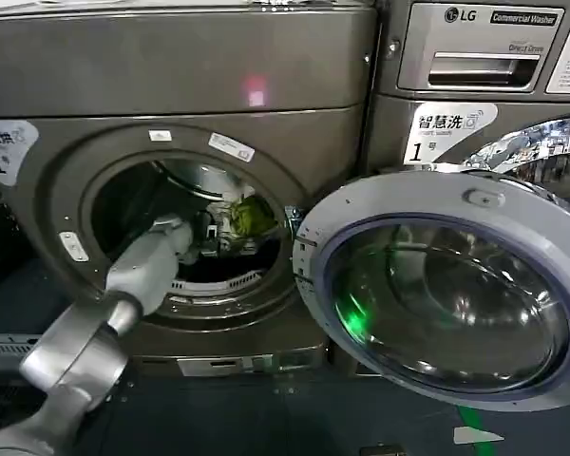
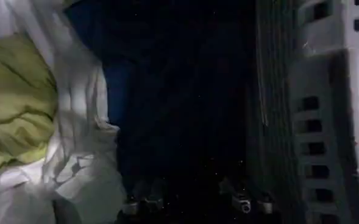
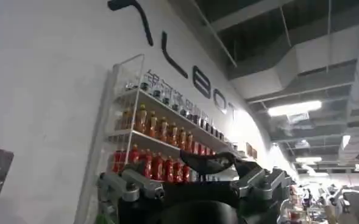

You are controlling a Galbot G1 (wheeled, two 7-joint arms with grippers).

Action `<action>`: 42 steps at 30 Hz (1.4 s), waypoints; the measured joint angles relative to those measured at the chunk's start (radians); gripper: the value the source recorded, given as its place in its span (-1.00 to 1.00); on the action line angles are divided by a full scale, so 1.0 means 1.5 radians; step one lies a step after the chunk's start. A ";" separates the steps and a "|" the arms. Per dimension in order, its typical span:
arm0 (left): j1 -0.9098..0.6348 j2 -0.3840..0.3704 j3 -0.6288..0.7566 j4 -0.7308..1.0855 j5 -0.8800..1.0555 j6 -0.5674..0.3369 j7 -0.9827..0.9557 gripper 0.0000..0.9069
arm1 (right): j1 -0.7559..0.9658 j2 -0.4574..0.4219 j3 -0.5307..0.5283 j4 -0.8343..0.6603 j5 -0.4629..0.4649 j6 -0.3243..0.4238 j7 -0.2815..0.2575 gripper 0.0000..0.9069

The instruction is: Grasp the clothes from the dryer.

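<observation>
Fingers of the left gripper (image 1: pixel 207 237), reached through the porthole of the dryer (image 1: pixel 180 85), are seen beside the clothes (image 1: pixel 242 218) heaped in the drum, their state indeterminable; the grasp is judged pending, the right gripper (image 3: pixel 194 182) parked open

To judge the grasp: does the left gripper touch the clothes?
Cannot tell. In the head view the left gripper is beside the clothes; neither contact nor gap is plain.

Left arm (image 1: pixel 123 294) stretched forward and up, left gripper (image 1: pixel 205 237) fingers unclear, right gripper (image 3: pixel 194 182) raised, fingers apart
</observation>
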 measured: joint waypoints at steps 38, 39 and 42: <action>0.181 -0.007 -0.312 -0.252 -0.551 -0.011 -0.419 -1.00 | 0.009 0.006 -0.021 0.014 0.008 0.021 0.014 1.00; 0.192 -0.010 -0.325 -0.265 -0.556 -0.017 -0.441 -1.00 | 0.008 0.007 -0.022 0.015 0.008 0.024 0.014 1.00; 0.218 -0.019 -0.361 -0.307 -0.565 -0.035 -0.501 -1.00 | 0.010 0.009 -0.022 0.013 0.004 0.034 0.011 1.00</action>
